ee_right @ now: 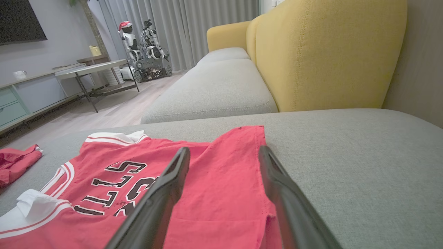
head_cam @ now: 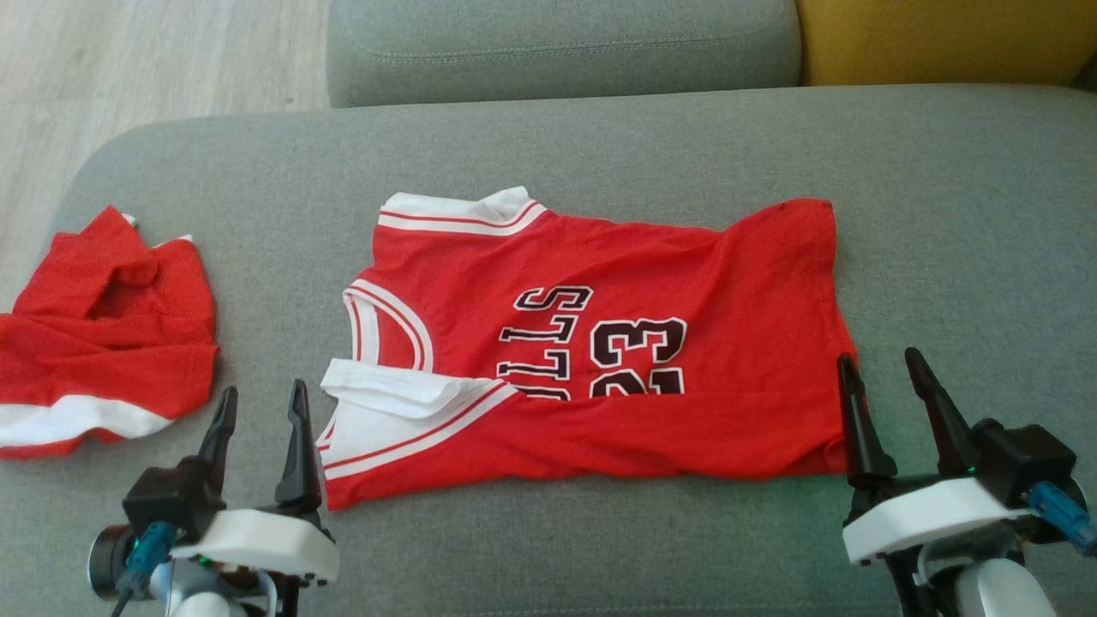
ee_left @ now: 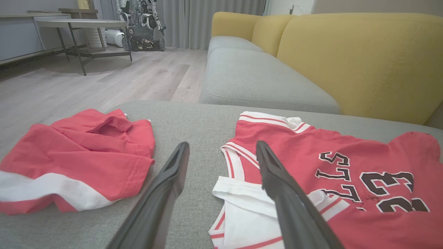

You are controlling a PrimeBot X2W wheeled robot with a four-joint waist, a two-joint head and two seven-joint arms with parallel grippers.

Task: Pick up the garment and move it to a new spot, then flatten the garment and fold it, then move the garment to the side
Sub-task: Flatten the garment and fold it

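Jersey (head_cam: 728, 343) lies flat-ish on the grey seat cushion (head_cam: 943, 214), centre of the head view, long axis left to right, neck end toward the robot's left.
- Writing: "LLS" and "23" readable, black block characters with white outline, sideways from the head camera. The near edge of the lettering disappears under a fold, so the first letters can't be read.
- Fabric: thin red knit, light wrinkles. White trim with red stripes at neck and armholes. One white-trimmed flap is folded over at the near-left corner. The hem on the right is a straight stitched edge.
- Second red garment (head_cam: 111, 343): crumpled at the cushion's left end, white band along its near edge, well apart from the jersey.
- Left gripper (head_cam: 264, 387): jaws wide, nothing held. It sits just beside the jersey's white flap. In the left wrist view one finger lies over the trim, the other over bare cushion.
- Right gripper (head_cam: 878, 353): jaws wide, nothing held, at the near-right hem corner. In the right wrist view the fingers straddle the hem edge. Can't tell whether they touch the cloth.
- Cushion: coarse grey weave, rounded corners. Yellow backrest (head_cam: 943, 38) behind it, pale wood floor (head_cam: 154, 60) at far left.
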